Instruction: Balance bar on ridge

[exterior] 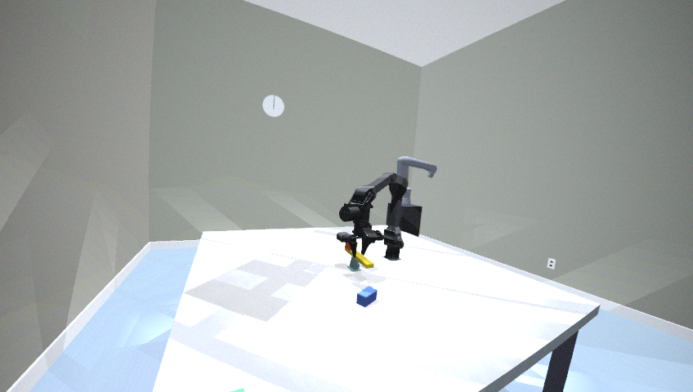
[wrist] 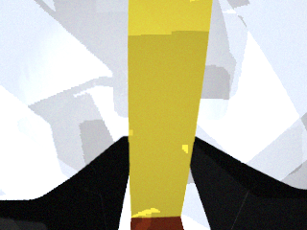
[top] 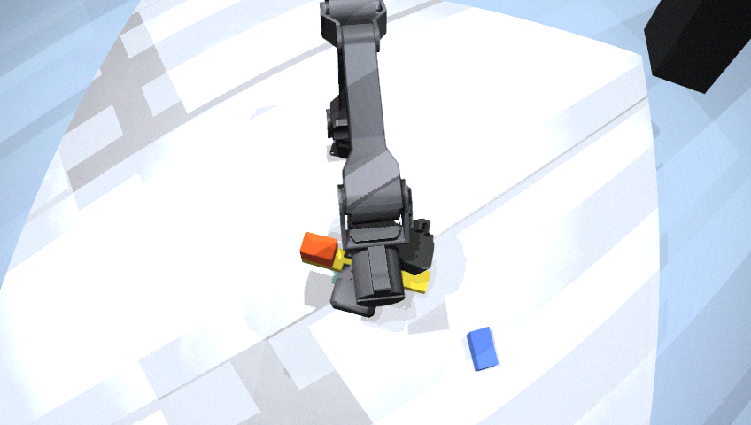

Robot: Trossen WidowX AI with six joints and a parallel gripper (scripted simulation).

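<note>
The yellow bar [top: 416, 282] [exterior: 364, 260] [wrist: 163, 86] carries an orange-red block [top: 319, 247] [exterior: 347, 246] [wrist: 155, 223] on one end. My gripper [exterior: 359, 253] [wrist: 159, 144] is shut on the bar between that block and the bar's other end. The bar is above the table. The teal ridge [exterior: 354, 265] stands under the bar, nearer the block's end; only a sliver of it shows in the top view. The arm hides the bar's middle there. I cannot tell whether bar and ridge touch, or whether the bar is exactly level.
A blue block [top: 482, 348] [exterior: 366, 296] lies on the white table [exterior: 413, 335], beyond the bar's free end in the top view. A black box [top: 692, 47] [exterior: 413, 219] with a grey arm [exterior: 403, 170] stands behind the table. A green scrap [exterior: 237, 389] shows at the bottom edge.
</note>
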